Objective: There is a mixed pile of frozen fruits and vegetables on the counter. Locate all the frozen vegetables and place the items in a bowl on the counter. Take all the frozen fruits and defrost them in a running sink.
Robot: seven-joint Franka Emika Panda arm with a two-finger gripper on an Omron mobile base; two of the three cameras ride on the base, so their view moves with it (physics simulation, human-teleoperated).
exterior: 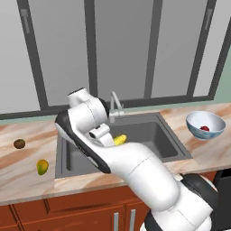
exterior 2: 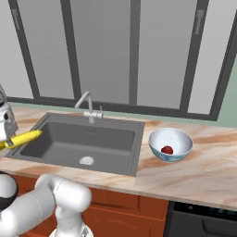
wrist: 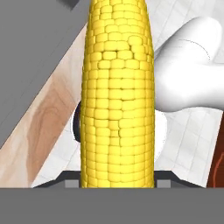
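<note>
the corn cob (wrist: 117,100) is gripped by the gripper (exterior: 113,140) above the sink (exterior 2: 69,139). it can be dropped there before the bowl (exterior 2: 170,144) is reached.

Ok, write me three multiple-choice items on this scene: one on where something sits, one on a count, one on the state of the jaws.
1. Where is the red ball?
A. in the sink
B. in the bowl
C. on the counter left of the sink

2. How many food items lie on the counter left of the sink?
A. one
B. two
C. four

3. What are the jaws doing?
A. holding the corn cob
B. open over the bowl
C. gripping the tap

Key: 1 B, the red ball lies inside the bowl. 2 B, only the brown ball and the yellow-green oval rest on the counter. 3 A, the corn cob rises from the gripper in the hand view, held by the sink.
</note>
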